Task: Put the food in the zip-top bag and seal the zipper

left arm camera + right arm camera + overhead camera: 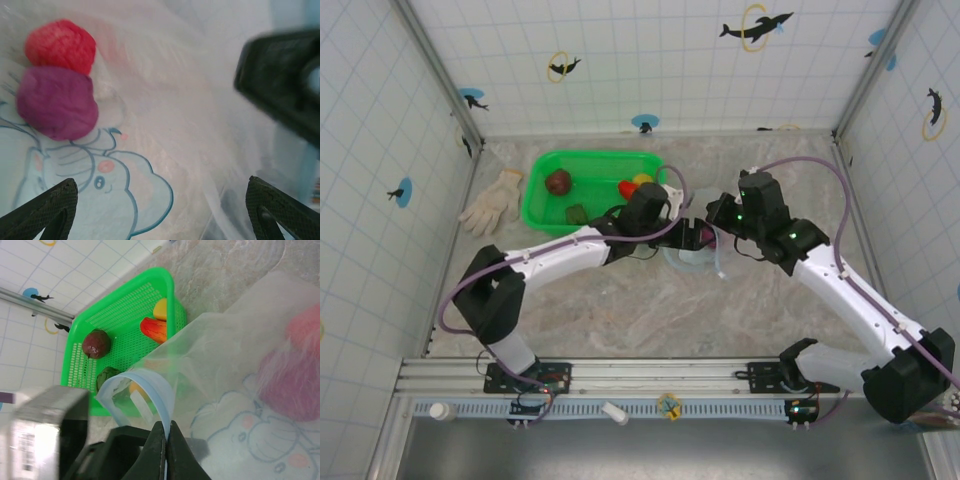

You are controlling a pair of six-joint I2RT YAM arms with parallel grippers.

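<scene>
Left gripper (pixel 160 200) stands wide open, empty, inside the zip-top bag (pixel 190 110); my right gripper (pixel 165 432) pinches the zipper (pixel 152 385). Risk: I snag the bag, food (pixel 57 102) spills

The clear zip-top bag (pixel 220 340), its light-blue zipper (pixel 155 382) open, holds red food (pixel 61 46) and magenta food (pixel 57 102); maroon food (pixel 96 343) lies in the green basket (pixel 125 310).

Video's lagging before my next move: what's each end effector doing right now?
Left end effector: open, holding nothing.
Right end effector: closed, pinching the light-blue zipper of the zip-top bag.
</scene>
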